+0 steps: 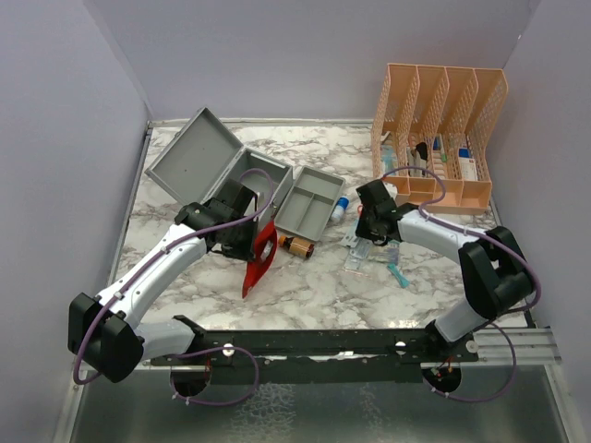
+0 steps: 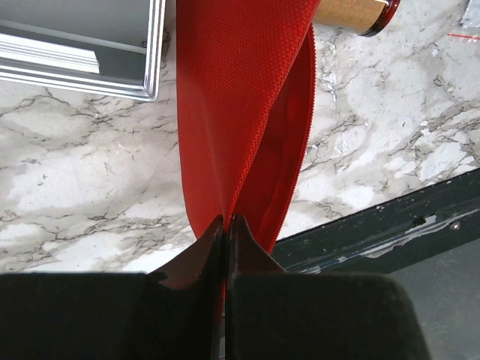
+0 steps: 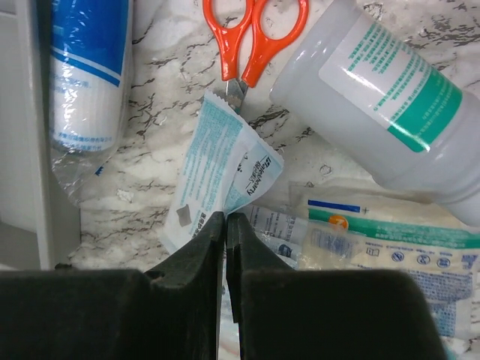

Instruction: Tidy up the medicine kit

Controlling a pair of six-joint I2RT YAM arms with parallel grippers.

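Note:
The medicine kit, a grey metal case [image 1: 251,175], stands open at the back left with its lid [image 1: 192,152] raised. Its grey divided tray [image 1: 309,201] lies on the table beside it. My left gripper [image 1: 249,238] is shut on the flat red pouch [image 1: 259,265], which hangs from the fingertips in the left wrist view [image 2: 240,97]. My right gripper [image 1: 363,233] is closing on the edge of a blue-and-white sachet [image 3: 217,157] and sits low over the loose supplies, next to the tray's side [image 3: 22,112].
Around the right gripper lie orange scissors [image 3: 255,34], a white bottle with a green label [image 3: 382,90], a blue-labelled bandage roll [image 3: 86,75] and flat packets [image 3: 375,240]. An amber bottle [image 1: 297,245] lies by the pouch. A peach slotted organizer [image 1: 439,129] stands back right.

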